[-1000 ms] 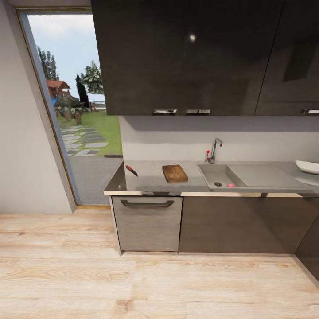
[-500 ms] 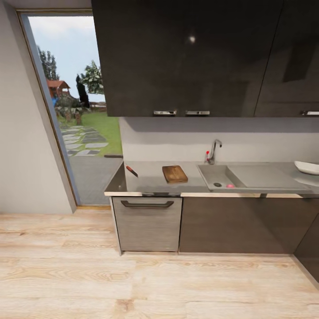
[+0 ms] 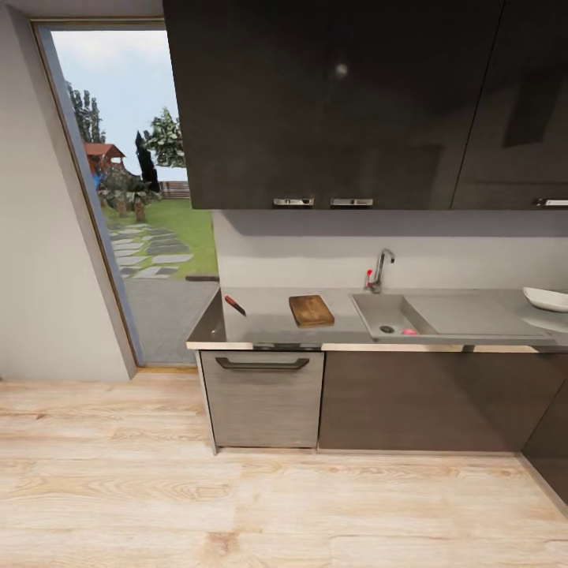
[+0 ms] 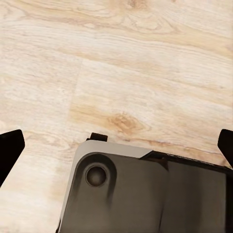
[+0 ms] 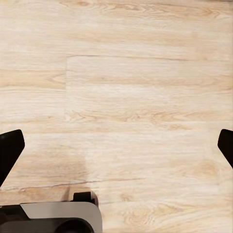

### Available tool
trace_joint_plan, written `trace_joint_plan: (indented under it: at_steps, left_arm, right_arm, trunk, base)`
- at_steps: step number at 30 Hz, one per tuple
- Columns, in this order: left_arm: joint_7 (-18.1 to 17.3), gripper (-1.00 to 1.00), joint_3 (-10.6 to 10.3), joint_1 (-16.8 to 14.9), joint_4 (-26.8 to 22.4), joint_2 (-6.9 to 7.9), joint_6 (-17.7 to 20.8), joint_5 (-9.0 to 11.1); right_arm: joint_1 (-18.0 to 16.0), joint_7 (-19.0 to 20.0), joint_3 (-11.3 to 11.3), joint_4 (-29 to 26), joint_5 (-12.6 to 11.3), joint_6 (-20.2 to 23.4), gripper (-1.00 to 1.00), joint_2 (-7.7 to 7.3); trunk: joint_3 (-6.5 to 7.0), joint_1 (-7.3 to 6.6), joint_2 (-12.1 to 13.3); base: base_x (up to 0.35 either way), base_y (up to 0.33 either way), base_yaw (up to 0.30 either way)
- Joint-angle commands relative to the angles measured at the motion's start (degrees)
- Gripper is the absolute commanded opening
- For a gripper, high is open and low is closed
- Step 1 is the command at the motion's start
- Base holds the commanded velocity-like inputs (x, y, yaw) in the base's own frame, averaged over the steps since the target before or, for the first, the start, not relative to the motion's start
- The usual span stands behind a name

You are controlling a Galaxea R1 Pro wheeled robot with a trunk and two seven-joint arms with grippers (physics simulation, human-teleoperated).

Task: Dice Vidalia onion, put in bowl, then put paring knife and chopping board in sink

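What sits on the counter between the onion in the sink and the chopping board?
Nothing visible: bare grey countertop and the steel sink's rim separate the small pink onion from the brown wooden chopping board.

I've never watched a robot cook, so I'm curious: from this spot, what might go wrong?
The paring knife lies near the countertop's left end, by the open doorway; a clumsy reach might knock it off. The Vidalia onion sits low in the sink, small and round, so it might slip from a hand. The bowl is far from the chopping board, so pieces might spill.
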Motion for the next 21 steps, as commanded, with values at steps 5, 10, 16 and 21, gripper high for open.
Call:
trace_joint_plan:
  at_steps: [5, 10, 16, 21]
  left_arm:
    - [0.03, 1.0, 0.1, 0.01, -0.03, -0.02, -0.11, 0.14]
    - [0.02, 1.0, 0.1, 0.01, -0.1, -0.02, -0.25, 0.13]
    - [-0.04, 1.0, 0.04, 0.01, -0.1, -0.02, -0.56, 0.07]
    - [-0.13, 1.0, 0.02, 0.01, -0.04, -0.02, -0.62, 0.06]
  right_arm:
    - [-0.01, -0.1, 0.01, 0.01, 0.01, -0.14, 1.0, 0.0]
    - [-0.01, -0.11, 0.01, 0.0, 0.01, -0.14, 1.0, 0.0]
    - [-0.01, -0.1, 0.07, 0.02, 0.08, -0.14, 1.0, 0.0]
    - [-0.01, -0.1, 0.05, -0.01, 0.07, -0.14, 1.0, 0.0]
  trunk:
    - [-0.04, 0.02, -0.05]
    - [-0.04, 0.02, -0.05]
    - [-0.04, 0.02, -0.05]
    - [-0.04, 0.02, -0.05]
  base:
    - [0.0, 0.0, 0.0]
    - [0.0, 0.0, 0.0]
    - [0.0, 0.0, 0.0]
    - [0.0, 0.0, 0.0]
